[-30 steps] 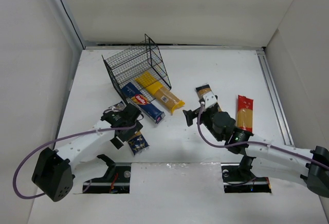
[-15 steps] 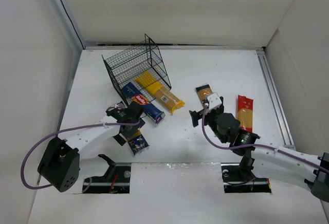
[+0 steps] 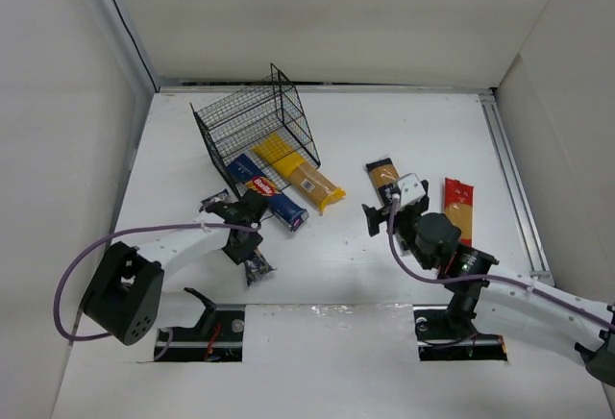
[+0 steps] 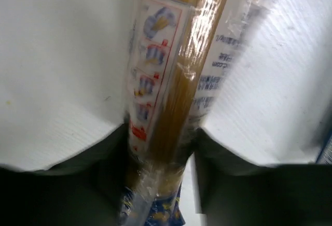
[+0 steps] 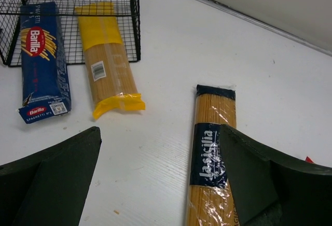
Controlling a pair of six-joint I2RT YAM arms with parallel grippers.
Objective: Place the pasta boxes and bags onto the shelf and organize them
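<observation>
**Operator:** Report the location of the shelf.

**Technician:** The shelf (image 3: 255,126) is a black wire-mesh rack. It sits on the white table (image 3: 413,131), upper left of centre in the overhead view. Its open side faces the lower right of the frame.

**Operator:** Which packs are at the shelf?

**Technician:** Two. A blue box (image 3: 269,196) and a yellow bag (image 3: 306,179) lie side by side without touching. The far end of each lies within the mesh, and the near end projects onto the table. The compartment cannot be determined.

**Operator:** Report the left gripper.

**Technician:** The left gripper (image 3: 240,225) is lower left of centre in the overhead view. It is positioned over a clear-wrapped spaghetti bag (image 4: 176,81) that lies flat on the table. In the left wrist view, one finger stands on each side of the bag, close against the wrap. Whether the fingers are pressing the bag cannot be determined.

**Operator:** Report the right gripper.

**Technician:** The right gripper (image 5: 159,132) has its fingers spread wide, with nothing between them. It hangs above the table right of centre. An orange-brown pack with dark label (image 5: 210,153) lies flat beneath it, toward the right finger in the right wrist view. A red-and-yellow bag (image 3: 458,198) lies further right, apart from that pack and next to the right arm.
</observation>
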